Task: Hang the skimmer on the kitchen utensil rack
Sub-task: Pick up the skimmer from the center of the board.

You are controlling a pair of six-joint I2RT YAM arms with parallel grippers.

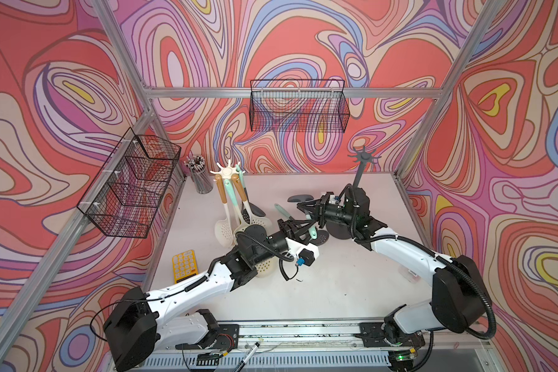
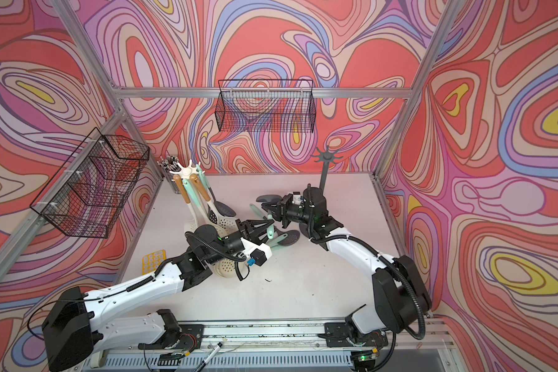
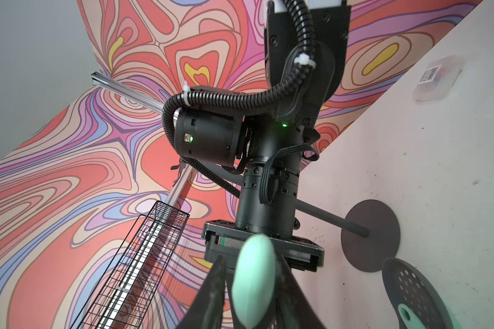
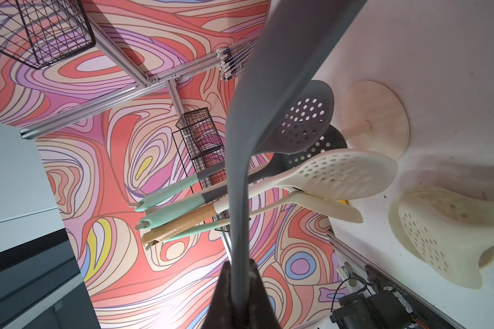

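Currently, the grey skimmer (image 1: 299, 198) with a mint handle is hanging in the air above the table (image 1: 335, 290), between the two racks. The right hand (image 1: 305, 207) is clamping tight on its grey neck, as the right wrist view shows, with the broad head sticking out beyond the fingers. The left hand (image 1: 312, 231) is facing it from the other side. Its fingers (image 3: 211, 290) are sitting narrow and close on either side of the mint handle end, but whether they are pressing on it cannot be told. The dark grey rack (image 1: 363, 157) is standing at the far right of the table, just behind the right arm. The cream rack (image 1: 227, 170) is standing at the far left, with several skimmers hanging from its hooks by wooden and mint handles. A second grey skimmer (image 1: 322, 238) is lying flat on the table beside the dark rack's round base, below the left hand. A cream skimmer (image 1: 264, 267) is lying partly under the left arm. A yellow calculator (image 1: 183, 264) is lying near the table's left edge, and a cup of pens (image 1: 200, 174) is standing in the far left corner. Two wire baskets are hanging on the frame: the back basket (image 1: 298, 106) and the side basket (image 1: 132, 183).
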